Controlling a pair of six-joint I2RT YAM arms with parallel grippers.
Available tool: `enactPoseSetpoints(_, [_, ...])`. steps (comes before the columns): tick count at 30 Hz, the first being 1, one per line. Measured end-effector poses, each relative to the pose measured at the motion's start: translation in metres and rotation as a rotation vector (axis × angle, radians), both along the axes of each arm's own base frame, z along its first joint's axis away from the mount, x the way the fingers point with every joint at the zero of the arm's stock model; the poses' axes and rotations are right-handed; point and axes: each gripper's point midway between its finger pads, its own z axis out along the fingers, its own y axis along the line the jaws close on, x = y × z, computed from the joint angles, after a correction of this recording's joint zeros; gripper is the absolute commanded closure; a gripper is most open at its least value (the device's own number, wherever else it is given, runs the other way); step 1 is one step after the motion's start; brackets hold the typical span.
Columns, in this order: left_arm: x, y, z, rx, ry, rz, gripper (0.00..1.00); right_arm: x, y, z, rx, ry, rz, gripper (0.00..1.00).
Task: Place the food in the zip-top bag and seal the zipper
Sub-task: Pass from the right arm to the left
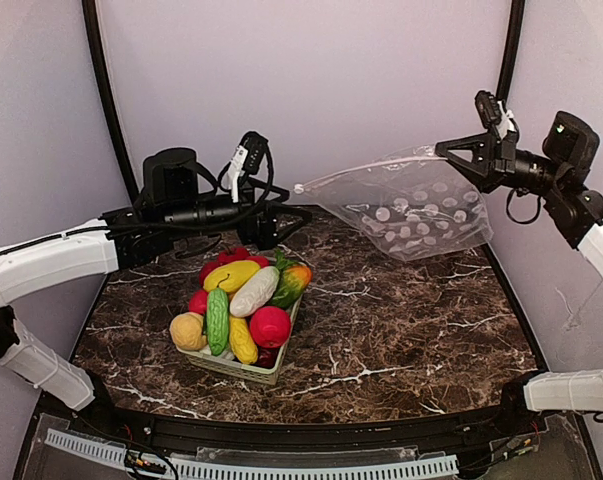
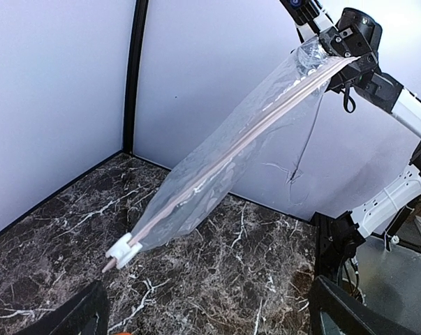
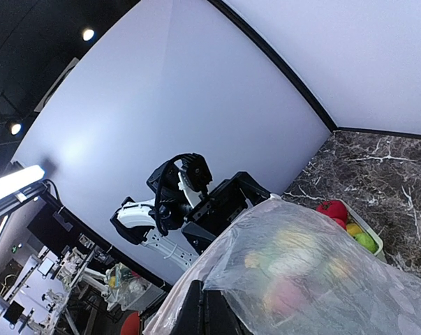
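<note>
The zip-top bag [image 1: 416,210] hangs in the air above the table's far right, clear with pale dots and empty. My right gripper [image 1: 446,150] is shut on its upper right corner, also in the right wrist view [image 3: 204,310]. The pink zipper [image 2: 245,136] runs down to the white slider tab [image 2: 123,251], which shows in the top view [image 1: 298,188]. My left gripper [image 1: 284,225] is open and empty, just below and short of the slider, not touching it. The food [image 1: 243,300] is piled in the basket: yellow, white, green, red, tan and orange pieces.
The pale green slatted basket [image 1: 243,370] stands left of centre on the dark marble table [image 1: 411,330]. White walls close the back and sides. Past the bag, the right wrist view shows the left gripper [image 3: 227,206] and the basket [image 3: 364,230].
</note>
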Motion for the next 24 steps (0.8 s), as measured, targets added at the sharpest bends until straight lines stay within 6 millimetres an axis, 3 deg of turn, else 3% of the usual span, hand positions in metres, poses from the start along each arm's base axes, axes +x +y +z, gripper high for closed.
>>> enactPoseSetpoints(7, [0.002,-0.007,0.011,-0.095,0.009,-0.021,0.00,-0.004,0.002,0.005,0.032,-0.013,0.034,1.00])
enactPoseSetpoints(17, [0.011,-0.015,-0.003,-0.155,0.079,-0.031,0.00,-0.011,0.002,0.017,0.074,-0.044,0.067,1.00])
enactPoseSetpoints(24, [0.014,-0.015,0.002,-0.187,0.083,-0.028,0.04,-0.017,0.001,0.024,0.093,-0.069,0.077,1.00])
